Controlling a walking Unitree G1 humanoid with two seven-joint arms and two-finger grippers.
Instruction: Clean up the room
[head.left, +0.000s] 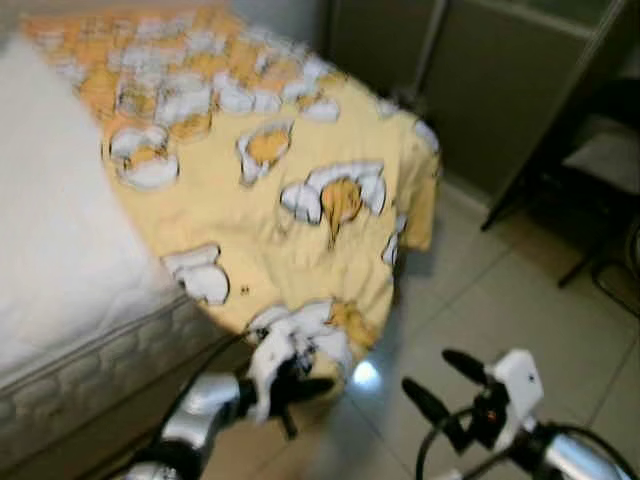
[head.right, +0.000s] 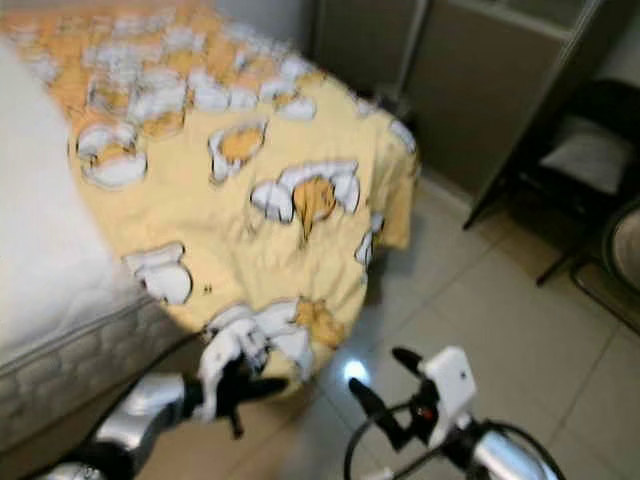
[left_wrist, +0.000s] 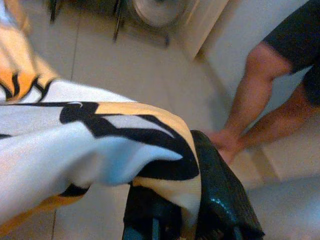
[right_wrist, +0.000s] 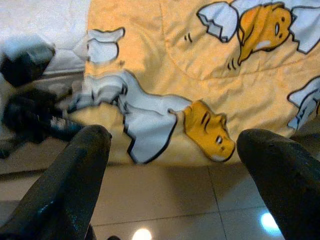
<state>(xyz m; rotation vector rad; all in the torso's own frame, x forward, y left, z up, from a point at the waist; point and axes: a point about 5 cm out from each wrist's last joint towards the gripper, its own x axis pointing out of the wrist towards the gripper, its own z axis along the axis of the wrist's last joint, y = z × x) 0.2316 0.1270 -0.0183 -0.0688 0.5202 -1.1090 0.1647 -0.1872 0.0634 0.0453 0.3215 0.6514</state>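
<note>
A yellow blanket (head.left: 270, 200) printed with white-and-orange cartoon shapes is lying across the bed (head.left: 60, 250), covering its far end and draping over the foot corner down toward the tiled floor (head.left: 480, 310). The near side of the bed is showing bare white mattress with a quilted edge.

The left hand (head.left: 285, 385) is sitting at the lowest hanging corner of the blanket, just off the bed's near foot corner, and its fingers are clamping a fold of the fabric; in the left wrist view the white, black-outlined cloth is bunching between the black fingers (left_wrist: 220, 200). Beyond the cloth in that view a person's bare legs (left_wrist: 250, 105) are standing on the floor beside a pale wall, and a round fan (left_wrist: 155, 10) is resting farther off.

The right hand (head.left: 440, 385) is hovering over the floor, near the blanket's hanging edge but apart from it, with its two fingers spread wide and holding nothing.

A dark chair (head.left: 590, 160) is standing beside grey cabinet doors (head.left: 480, 80) past the foot of the bed.
</note>
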